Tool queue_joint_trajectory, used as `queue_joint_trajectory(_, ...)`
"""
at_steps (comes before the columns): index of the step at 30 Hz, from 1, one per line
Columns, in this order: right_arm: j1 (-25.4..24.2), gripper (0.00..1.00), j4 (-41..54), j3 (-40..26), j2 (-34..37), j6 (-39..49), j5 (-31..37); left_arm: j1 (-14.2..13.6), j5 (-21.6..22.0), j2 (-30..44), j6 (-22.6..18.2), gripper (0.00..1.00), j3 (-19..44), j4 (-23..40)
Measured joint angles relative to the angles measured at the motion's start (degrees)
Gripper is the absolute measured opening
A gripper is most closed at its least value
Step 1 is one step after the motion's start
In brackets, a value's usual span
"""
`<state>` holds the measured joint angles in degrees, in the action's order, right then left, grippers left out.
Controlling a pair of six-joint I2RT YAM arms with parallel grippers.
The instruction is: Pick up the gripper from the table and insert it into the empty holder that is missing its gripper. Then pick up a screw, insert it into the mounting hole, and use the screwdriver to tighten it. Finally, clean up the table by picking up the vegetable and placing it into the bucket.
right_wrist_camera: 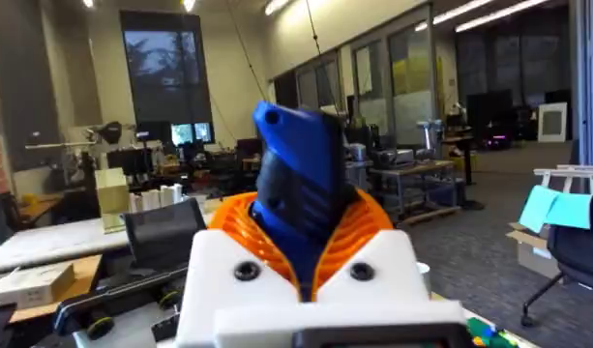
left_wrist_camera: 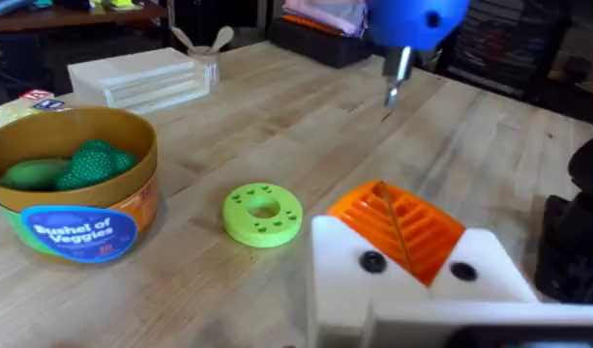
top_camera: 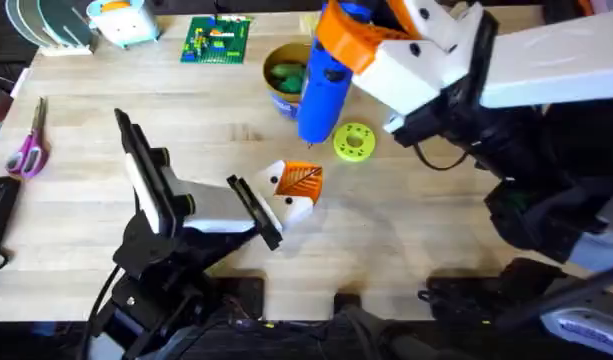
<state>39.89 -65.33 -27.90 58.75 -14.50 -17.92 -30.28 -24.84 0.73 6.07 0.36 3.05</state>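
Right now my right gripper (top_camera: 348,45) is raised above the far middle of the table (top_camera: 406,240), its orange-padded fingers closed around the screwdriver (top_camera: 323,88). In the overhead view the blue body hangs tip-down and a little tilted, just in front of the bucket (top_camera: 284,78) and beside the lime-green disc (top_camera: 354,142). From my right wrist camera the screwdriver (right_wrist_camera: 301,193) sits wedged between my two orange pads (right_wrist_camera: 359,227), its blunt end pointing away toward the room. In my left wrist view its thin metal tip (left_wrist_camera: 397,77) hovers above the wood, clear of the surface.

My left gripper (top_camera: 254,212) lies low near the middle of the table. Its fingers, white with orange pads (top_camera: 300,180), are closed. My left fingers are holding nothing. In the left wrist view my ribbed orange pads sit on their white mounts (left_wrist_camera: 412,280), flanked by two dark screw holes.

The vegetable (left_wrist_camera: 69,166) lies inside the yellow bucket (left_wrist_camera: 78,217), and the green disc (left_wrist_camera: 263,214) lies flat just beside the bucket.

Scissors (top_camera: 28,145) lie near the table's left edge.
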Motion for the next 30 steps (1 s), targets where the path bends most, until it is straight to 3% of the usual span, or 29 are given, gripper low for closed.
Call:
queue_joint_trajectory(6, 2.2, 0.024, -6.21, 0.02, 5.12, 0.0, 0.54, -0.01, -0.01, 0.0, 0.0, 0.009, 0.0, 0.0)
queue_joint_trajectory(15, 6.77, 0.024, -6.44, 0.0, 6.3, 0.0, 0.52, -0.01, -0.02, 0.0, 0.0, 0.009, 0.0, 0.0)
queue_joint_trajectory(30, 8.64, 0.024, -6.37, -0.66, 9.87, 0.02, 0.54, 0.0, -0.02, 0.0, 0.0, 0.009, 0.0, 0.0)
